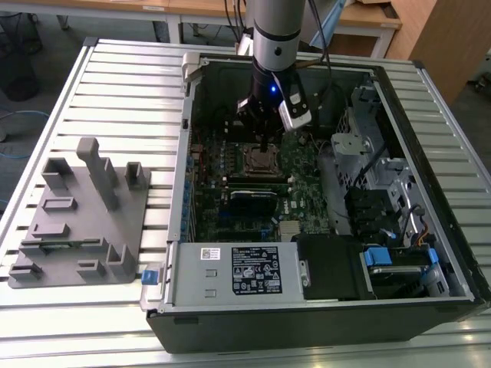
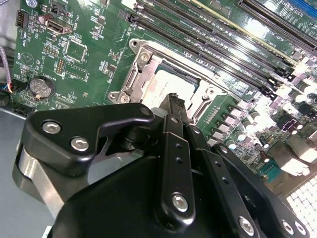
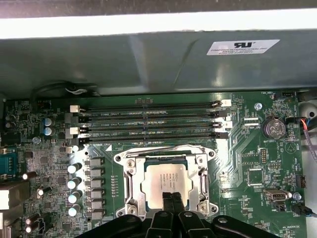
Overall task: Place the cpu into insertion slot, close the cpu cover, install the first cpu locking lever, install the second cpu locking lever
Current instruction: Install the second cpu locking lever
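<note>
First wrist view: gripper clenched, fingertips together over the cpu under the cpu cover.

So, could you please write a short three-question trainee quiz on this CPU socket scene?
1. True or false: the cpu lies in the insertion slot.
2. In the first wrist view, the gripper tips are: A) over the memory slots; B) at the cpu's edge; C) on the coin battery.
3. Fill in: in both wrist views the cpu cover lies ____ around the chip.

Key: 1 true. 2 B, with the fingers pressed together. 3 flat (closed), its window framing the cpu.
</note>
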`<action>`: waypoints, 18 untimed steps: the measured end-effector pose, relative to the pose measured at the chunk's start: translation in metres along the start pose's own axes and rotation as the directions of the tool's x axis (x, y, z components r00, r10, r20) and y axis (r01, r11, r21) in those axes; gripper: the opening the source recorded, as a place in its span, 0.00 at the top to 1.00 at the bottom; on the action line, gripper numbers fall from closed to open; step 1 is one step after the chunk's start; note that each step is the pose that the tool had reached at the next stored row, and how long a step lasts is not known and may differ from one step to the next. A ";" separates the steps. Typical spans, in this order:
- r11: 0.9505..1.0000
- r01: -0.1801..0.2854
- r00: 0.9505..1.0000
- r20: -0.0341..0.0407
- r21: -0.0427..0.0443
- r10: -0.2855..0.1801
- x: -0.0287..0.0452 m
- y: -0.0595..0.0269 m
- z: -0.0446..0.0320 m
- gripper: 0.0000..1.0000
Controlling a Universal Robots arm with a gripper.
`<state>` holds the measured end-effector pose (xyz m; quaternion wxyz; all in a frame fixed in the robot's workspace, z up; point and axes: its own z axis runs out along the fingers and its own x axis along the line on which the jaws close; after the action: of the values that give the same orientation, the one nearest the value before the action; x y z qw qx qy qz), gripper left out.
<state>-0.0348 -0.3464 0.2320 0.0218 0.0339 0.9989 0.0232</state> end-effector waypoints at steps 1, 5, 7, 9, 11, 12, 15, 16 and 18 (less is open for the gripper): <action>1.000 0.000 1.000 0.000 0.000 0.000 0.0000 0.0000 -0.0003 0.89; 1.000 0.000 1.000 0.000 0.000 0.000 0.0000 0.0000 -0.0015 0.89; 1.000 0.000 1.000 0.000 0.000 0.000 -0.0001 0.0001 -0.0019 0.89; 1.000 0.000 1.000 0.000 0.000 0.000 -0.0001 0.0001 -0.0022 0.89; 1.000 0.000 1.000 0.000 0.000 0.000 -0.0001 0.0001 -0.0028 0.89; 1.000 0.000 1.000 0.000 0.000 0.000 -0.0001 0.0001 -0.0031 0.89; 1.000 0.000 1.000 0.000 0.000 0.000 -0.0002 0.0002 -0.0040 0.89; 1.000 0.000 1.000 0.000 0.000 0.000 -0.0002 0.0002 -0.0042 0.89; 1.000 0.000 1.000 0.000 0.000 0.000 -0.0002 0.0002 -0.0046 0.89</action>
<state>-0.0348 -0.3464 0.2366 0.0218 0.0339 0.9989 0.0232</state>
